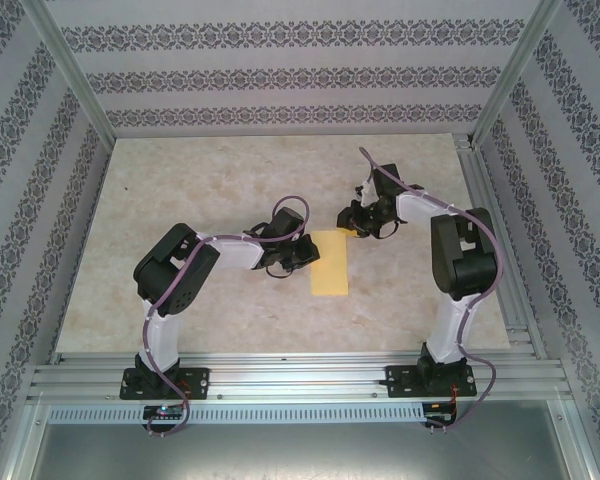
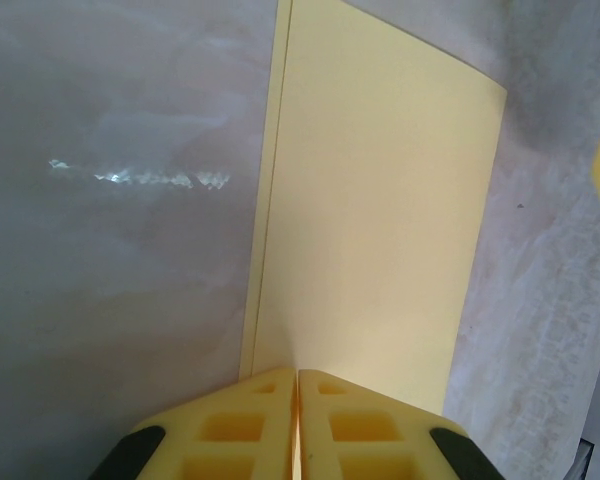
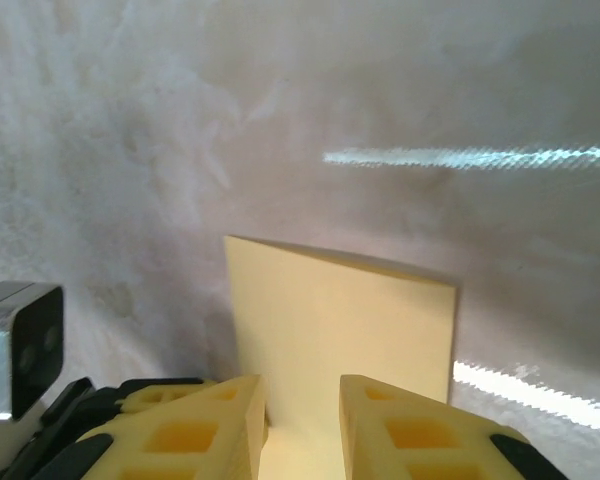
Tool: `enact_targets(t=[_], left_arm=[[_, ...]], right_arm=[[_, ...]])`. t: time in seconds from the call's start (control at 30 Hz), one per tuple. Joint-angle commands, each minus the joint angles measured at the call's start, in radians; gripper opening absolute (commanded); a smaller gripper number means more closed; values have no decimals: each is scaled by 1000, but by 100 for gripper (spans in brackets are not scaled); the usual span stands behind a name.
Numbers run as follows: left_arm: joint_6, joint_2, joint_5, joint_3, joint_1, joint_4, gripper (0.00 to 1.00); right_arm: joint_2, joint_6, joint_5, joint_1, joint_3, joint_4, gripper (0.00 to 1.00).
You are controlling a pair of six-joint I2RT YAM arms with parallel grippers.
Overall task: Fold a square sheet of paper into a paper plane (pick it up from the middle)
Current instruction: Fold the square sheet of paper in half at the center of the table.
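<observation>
My left end effector [image 2: 298,378] is pressed shut at the left side of the sheet of paper [image 2: 380,200]. I can't tell whether it pinches a layer or only bears down. My right end effector [image 3: 302,385] stands slightly parted at the sheet's far right corner, clamping nothing I can see. The sheet, doubled into a strip, lies mid-tabletop [image 1: 200,180]. Its long axis runs from near edge to far edge, and it sits between both arms, about equally near each. The fingertips hide both contact points.

no readable text, labels or numbers
</observation>
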Motion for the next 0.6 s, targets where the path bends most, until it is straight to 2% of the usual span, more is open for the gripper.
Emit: enact_targets(t=[0.0,0.3,0.57], left_arm=[[30,28,-5,-5,-21,-78,12],[31,26,-3,-5,-21,-80,12],[33,25,-5,-7,-21,-82,12]], right_arm=[[-10,20,-17,2,-53,50,27],[47,27,41,15,-136,86,27],[-89,26,3,26,-190,77,27]])
